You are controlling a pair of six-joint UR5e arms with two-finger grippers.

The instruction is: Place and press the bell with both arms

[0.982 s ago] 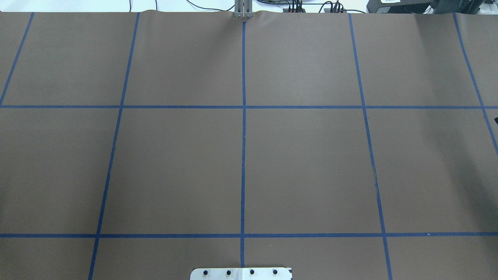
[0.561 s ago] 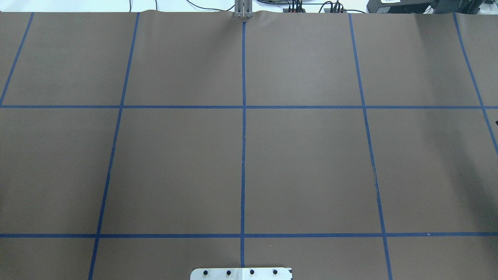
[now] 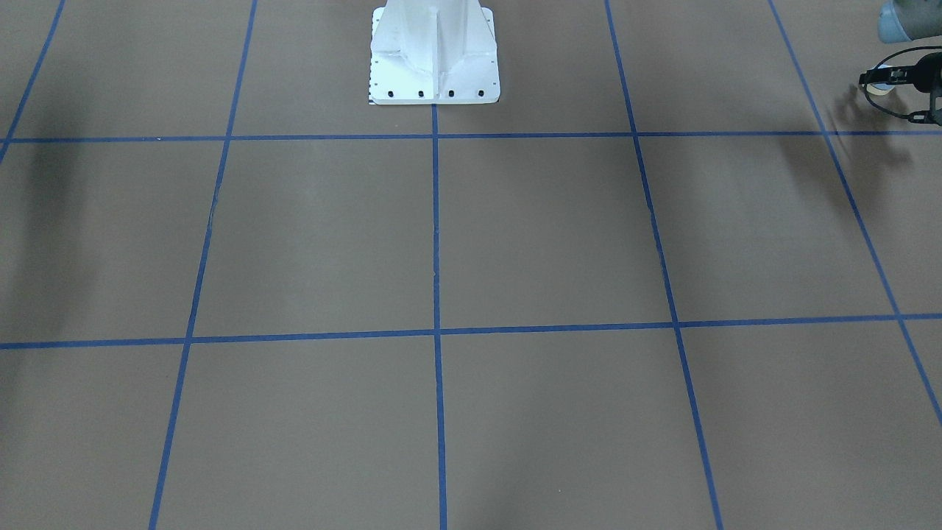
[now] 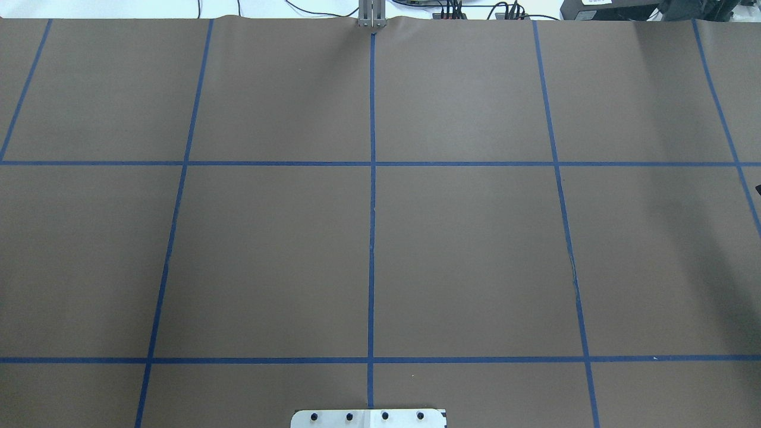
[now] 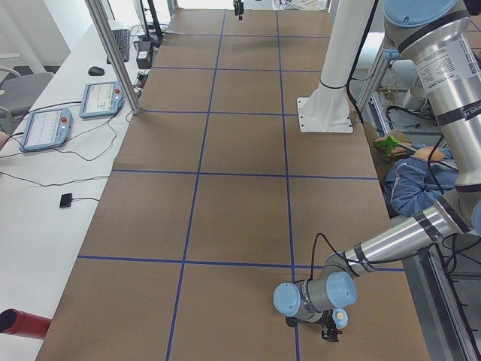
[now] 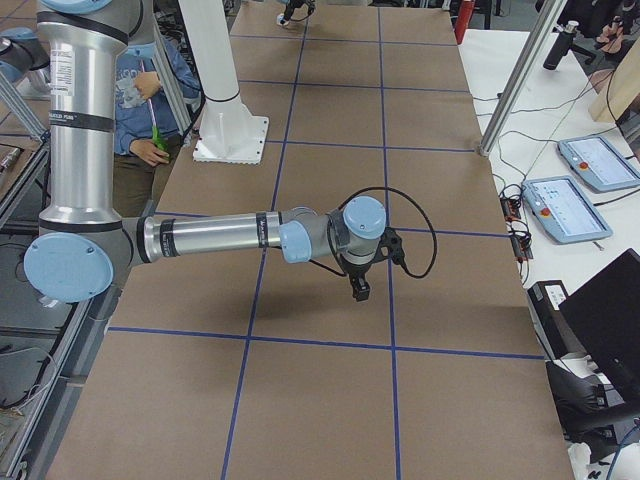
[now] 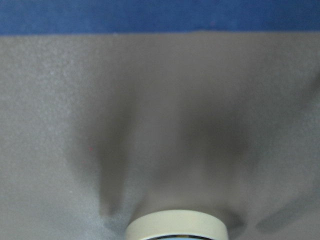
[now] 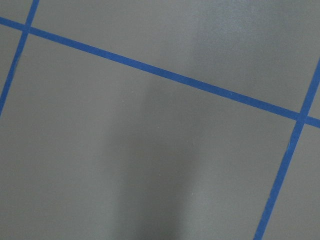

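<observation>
The bell [image 3: 879,89] shows as a blue top on a cream base at the tip of my left gripper [image 3: 885,82], at the table's far left end. In the left wrist view the cream base [image 7: 176,224] sits bottom centre, resting on the brown paper, and the fingers are hidden. In the exterior left view the left gripper [image 5: 328,332] points down close to the table. My right gripper [image 6: 358,290] hangs pointing down above the table's right part; I cannot tell whether it is open or shut. Only a black sliver of the right gripper [image 4: 758,189] shows in the overhead view.
The table [image 4: 464,255] is covered in brown paper with a blue tape grid. The white bolted pedestal [image 3: 434,55] stands at the robot's side. A metal post [image 4: 372,15] and cables are at the far edge. Tablets [image 6: 565,205] lie beside the table.
The black sliver of the right gripper at the overhead view's right edge has hardly moved.
</observation>
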